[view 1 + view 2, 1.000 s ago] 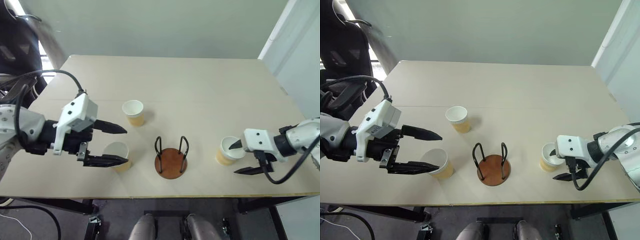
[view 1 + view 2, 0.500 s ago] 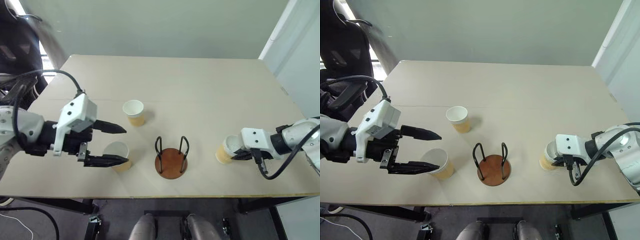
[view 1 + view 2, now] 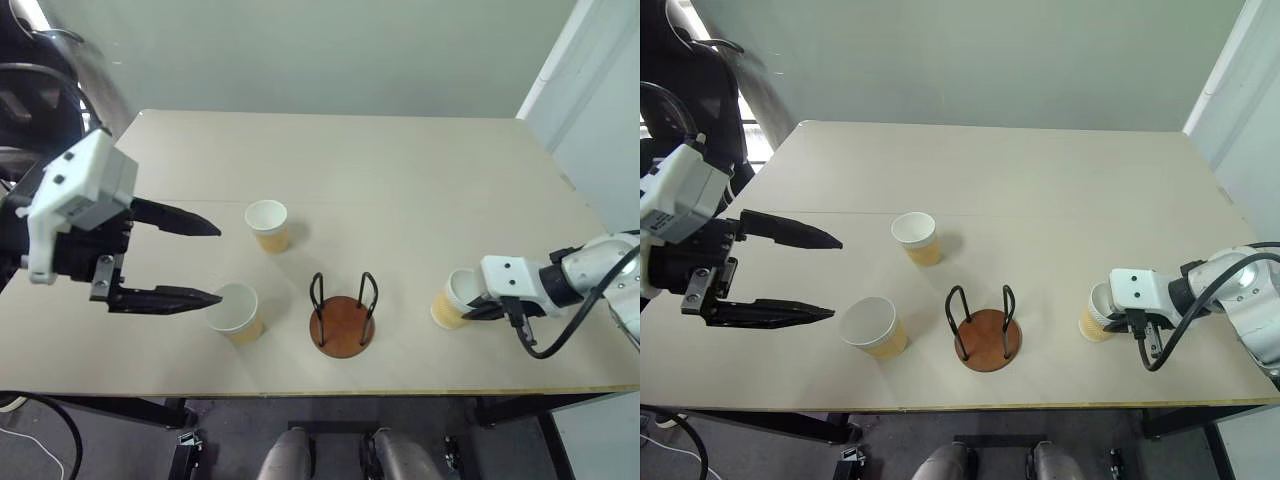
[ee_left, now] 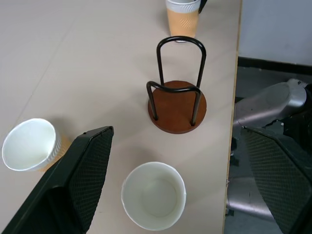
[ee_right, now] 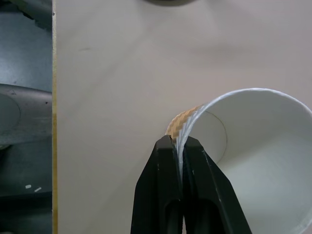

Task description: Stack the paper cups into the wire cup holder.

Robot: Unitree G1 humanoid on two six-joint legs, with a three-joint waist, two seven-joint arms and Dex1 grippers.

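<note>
The right gripper (image 5: 179, 146) pinches the rim wall of a paper cup (image 3: 452, 298) at the table's (image 3: 400, 180) right side, beside the wire cup holder (image 3: 342, 312). The left gripper (image 3: 215, 262) hangs spread wide, holding nothing, above the table near another cup (image 3: 236, 310).

Cup, far left (image 3: 267, 224): paper, tan ribbed wall, white inside; upright, mouth up, empty; stands free, far-left of the holder.
Cup, near left (image 3: 234, 310): same make; upright, empty; just left of the holder, near the table's front edge.
Cup, right (image 3: 453, 298): same make; upright, wall pinched at the rim; well right of the holder.
Wire cup holder (image 3: 342, 322): round reddish-brown disc base, two black wire loops upright; empty; near centre front, between the left and right cups.
</note>
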